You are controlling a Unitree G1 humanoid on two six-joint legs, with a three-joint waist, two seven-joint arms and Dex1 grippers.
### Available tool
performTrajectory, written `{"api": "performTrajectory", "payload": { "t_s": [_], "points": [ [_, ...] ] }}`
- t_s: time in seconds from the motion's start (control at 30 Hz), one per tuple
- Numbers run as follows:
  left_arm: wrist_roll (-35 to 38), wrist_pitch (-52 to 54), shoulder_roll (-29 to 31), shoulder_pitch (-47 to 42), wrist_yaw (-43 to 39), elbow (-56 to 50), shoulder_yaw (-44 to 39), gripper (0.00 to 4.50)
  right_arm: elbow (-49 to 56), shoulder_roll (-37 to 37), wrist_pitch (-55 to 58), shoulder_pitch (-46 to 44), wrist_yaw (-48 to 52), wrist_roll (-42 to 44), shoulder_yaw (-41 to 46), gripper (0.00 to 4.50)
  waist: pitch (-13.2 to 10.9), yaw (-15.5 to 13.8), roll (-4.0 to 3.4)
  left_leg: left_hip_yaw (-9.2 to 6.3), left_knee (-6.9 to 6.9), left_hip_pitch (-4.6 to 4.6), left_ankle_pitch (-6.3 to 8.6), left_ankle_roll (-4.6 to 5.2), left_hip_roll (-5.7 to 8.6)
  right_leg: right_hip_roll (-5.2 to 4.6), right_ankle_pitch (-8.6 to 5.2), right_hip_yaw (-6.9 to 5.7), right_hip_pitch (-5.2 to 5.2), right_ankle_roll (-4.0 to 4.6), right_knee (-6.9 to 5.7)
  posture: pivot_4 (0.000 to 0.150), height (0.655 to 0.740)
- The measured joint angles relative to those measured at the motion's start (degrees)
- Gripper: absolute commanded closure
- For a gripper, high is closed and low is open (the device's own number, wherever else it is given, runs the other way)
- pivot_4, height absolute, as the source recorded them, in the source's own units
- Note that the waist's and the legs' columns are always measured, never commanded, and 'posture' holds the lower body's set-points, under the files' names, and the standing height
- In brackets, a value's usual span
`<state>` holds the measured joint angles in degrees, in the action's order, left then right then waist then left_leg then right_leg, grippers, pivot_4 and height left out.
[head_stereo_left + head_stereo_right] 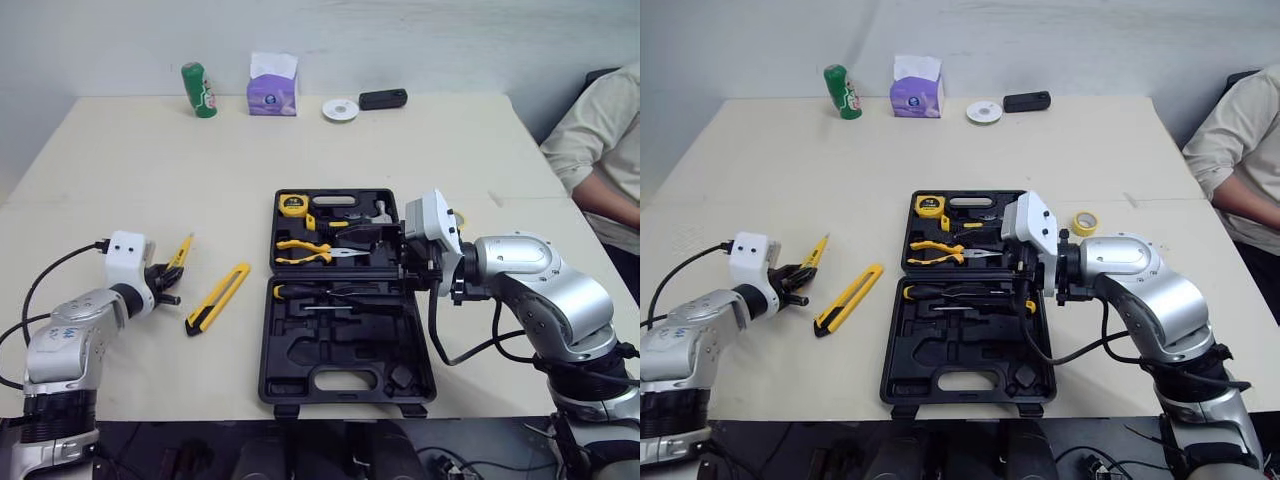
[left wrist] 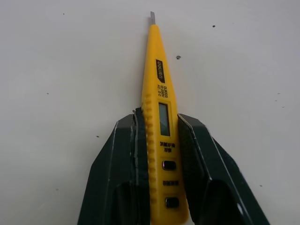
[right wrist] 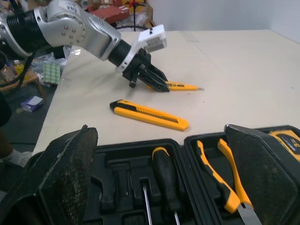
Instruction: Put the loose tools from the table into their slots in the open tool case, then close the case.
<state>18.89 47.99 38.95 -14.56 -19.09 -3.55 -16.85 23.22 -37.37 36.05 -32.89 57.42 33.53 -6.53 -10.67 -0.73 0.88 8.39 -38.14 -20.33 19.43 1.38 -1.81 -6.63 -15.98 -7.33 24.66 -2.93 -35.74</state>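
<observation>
Tester pen [image 2: 157,89] clamped in left end effector [image 2: 160,119], long axis pointing straight ahead of fingers; tool case [image 1: 345,350] off to its right. Right end effector [image 3: 159,131] spread wide above case.

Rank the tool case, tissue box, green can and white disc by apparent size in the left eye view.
1. tool case
2. tissue box
3. green can, close to the box in height but narrower
4. white disc
The case lies nearer the camera than the other three, so its lead is exaggerated.
</observation>
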Motion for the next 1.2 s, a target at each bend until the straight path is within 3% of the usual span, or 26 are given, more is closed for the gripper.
{"api": "performTrajectory", "payload": {
  "t_s": [0.2, 0.53, 0.77, 0.9, 1.2],
  "points": [
    [3.73, -0.97, 4.90, -0.41, -10.06, -6.21, 0.68, 3.94, 0.07, -2.05, 0.07, 2.97, 0.57, -0.25, 0.61, 0.00, -0.06, 0.69, 0.12, -0.05, 0.01, -0.22, 0.05, 0.06, 0.00, 0.00, 0.00, -0.09, 0.09, 0.00, 0.13, 0.150, 0.7316],
    [11.42, -0.84, 15.76, -6.55, -34.20, -22.80, 16.95, 3.94, 5.26, -9.25, 0.01, 15.66, 1.07, -0.83, 3.02, 0.00, -0.07, 0.76, 0.14, 0.02, 0.00, -0.30, 0.06, 0.07, -0.01, 0.09, 0.00, -0.08, 0.12, -0.02, 0.29, 0.150, 0.7316],
    [11.00, 2.40, 15.03, -11.95, -37.99, -23.34, 27.49, 3.94, 9.67, -11.83, 0.09, 22.69, 0.30, -0.75, 5.29, 0.00, -0.09, 0.68, 0.18, -0.03, -0.02, -0.20, -0.06, 0.04, -0.01, 0.12, 0.00, -0.06, 0.05, -0.02, 0.16, 0.150, 0.7316],
    [7.20, 1.96, 13.83, -14.58, -38.51, -22.49, 33.74, 3.94, 10.52, -12.49, 0.19, 25.87, -0.60, -0.79, 5.80, 0.00, -0.13, 0.40, 0.24, -0.02, -0.05, -0.25, -0.05, 0.08, 0.01, 0.13, 0.01, -0.06, 0.06, -0.03, 0.19, 0.150, 0.7316],
    [1.50, 0.82, 10.78, -19.59, -39.04, -17.66, 39.58, 3.94, 10.93, -12.67, 0.11, 28.71, -2.20, -0.91, 7.02, 0.00, -0.16, -0.52, 0.29, -0.03, -0.13, -0.26, -0.08, 0.14, 0.00, 0.15, 0.01, -0.07, 0.05, -0.03, 0.18, 0.150, 0.7316]
  ]
}}
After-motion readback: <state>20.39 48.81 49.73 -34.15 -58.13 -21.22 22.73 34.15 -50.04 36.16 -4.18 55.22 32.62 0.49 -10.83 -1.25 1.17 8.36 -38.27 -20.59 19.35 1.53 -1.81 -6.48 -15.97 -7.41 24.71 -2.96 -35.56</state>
